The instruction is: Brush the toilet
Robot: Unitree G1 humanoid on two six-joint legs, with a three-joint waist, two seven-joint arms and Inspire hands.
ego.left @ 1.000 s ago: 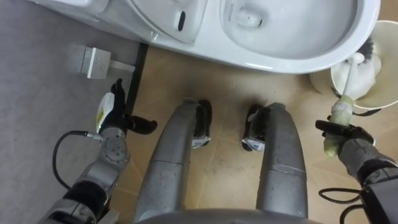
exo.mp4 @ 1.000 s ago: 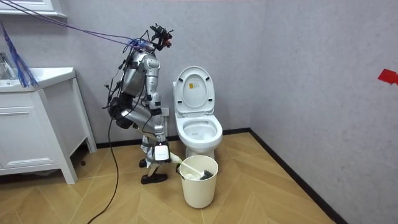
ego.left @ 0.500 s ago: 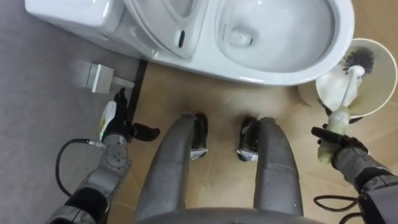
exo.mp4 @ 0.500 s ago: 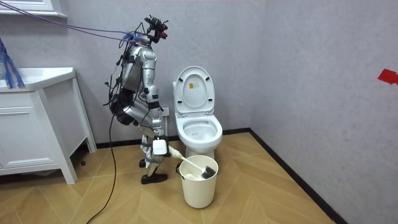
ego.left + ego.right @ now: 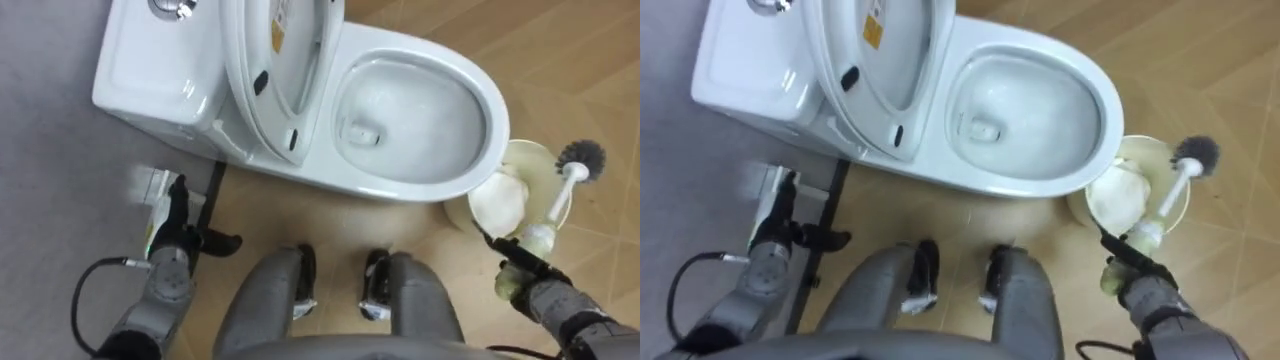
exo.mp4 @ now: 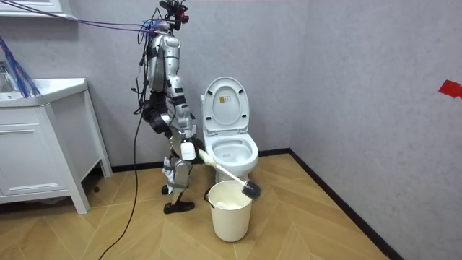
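White toilet brush (image 5: 563, 199) clenched in R hand (image 5: 533, 284), shaft slanting away over bucket (image 5: 527, 146); toilet bowl (image 5: 494, 110) left of bucket, L hand (image 5: 176, 216) slack.

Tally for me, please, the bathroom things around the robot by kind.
Toilet: 1
Toilet brush: 1
Bucket: 1
Cabinet: 1
Total: 4
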